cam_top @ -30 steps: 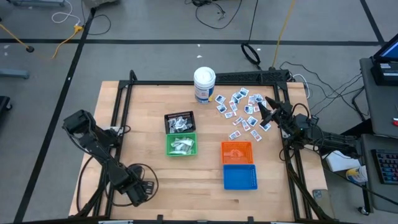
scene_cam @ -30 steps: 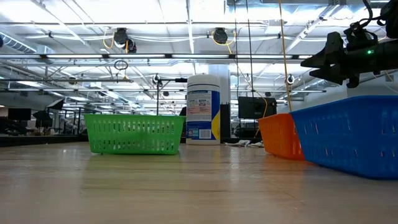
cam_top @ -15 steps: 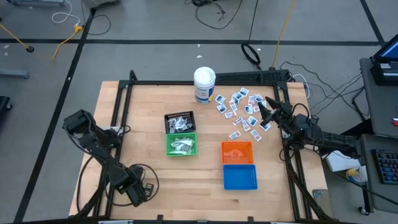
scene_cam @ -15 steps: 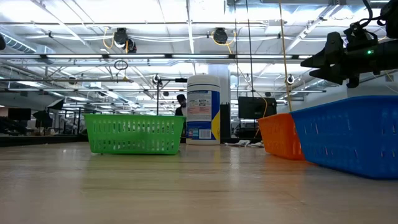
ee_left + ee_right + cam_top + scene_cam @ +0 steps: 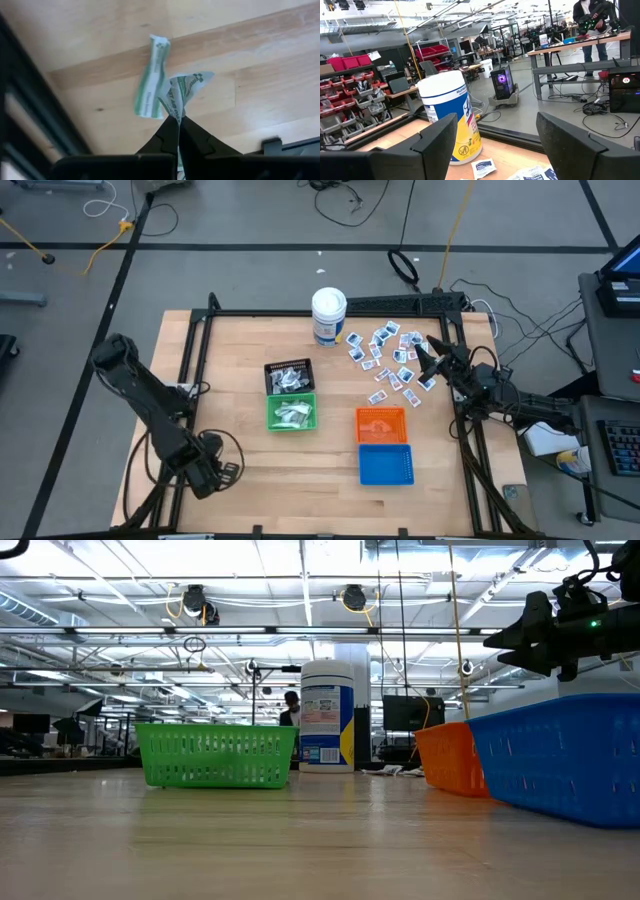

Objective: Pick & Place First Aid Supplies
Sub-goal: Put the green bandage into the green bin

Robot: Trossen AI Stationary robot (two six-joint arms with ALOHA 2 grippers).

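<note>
From above, the light wooden table (image 5: 250,430) carries a scatter of small white square packets with blue print (image 5: 388,360) near its far right corner, just beside a white cylindrical canister with a blue and yellow label (image 5: 328,315). More pale wrapped strips lie inside the small black mesh basket (image 5: 288,376) and the green mesh basket (image 5: 291,413) touching it, while the orange basket (image 5: 381,425) and blue basket (image 5: 385,464) sit together to the right. The right gripper (image 5: 428,360) hangs over the right edge of the loose packets with its fingers spread wide, holding nothing. The left gripper (image 5: 205,478) is low at the near left corner of the table. From table height, the green basket, canister, orange basket and blue basket stand in a row, and the right gripper hangs up at the right. In the left wrist view, the left gripper (image 5: 178,131) is pinched tight on a crumpled white packet with green print (image 5: 184,90), beside a narrow white strip with green print (image 5: 151,77) seen against the wood. The right wrist view shows wide-apart fingers (image 5: 437,137), the canister and a few packets below.
</note>
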